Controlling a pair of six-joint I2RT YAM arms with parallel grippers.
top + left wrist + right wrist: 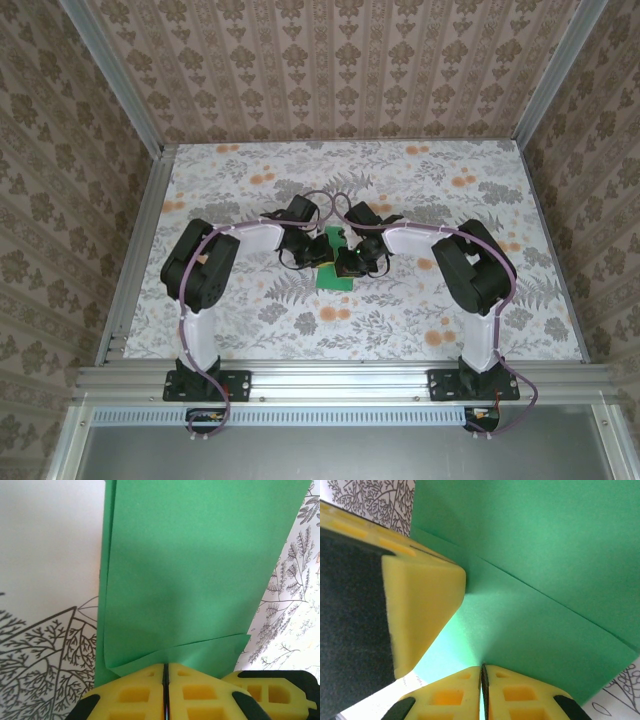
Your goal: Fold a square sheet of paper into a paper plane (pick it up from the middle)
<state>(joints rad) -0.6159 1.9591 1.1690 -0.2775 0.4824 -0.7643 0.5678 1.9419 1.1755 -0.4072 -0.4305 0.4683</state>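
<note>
The green sheet of paper (336,277) lies folded in layers on the floral table, in the middle between both arms. In the left wrist view the paper (200,570) has a flap edge running across just ahead of my left gripper (166,666). Its yellow jaws are shut, with the tips touching the paper. My right gripper (481,667) is slightly open, tips pressed onto the flat paper (545,580). One left finger (420,610) rests on the paper beside it. From above, the left gripper (322,256) and right gripper (346,262) meet over the paper.
The floral tabletop (400,320) spreads all around the paper. Aluminium rails (330,380) border the near edge and sides, with patterned walls behind. Both arms bend inward from their bases at the near edge.
</note>
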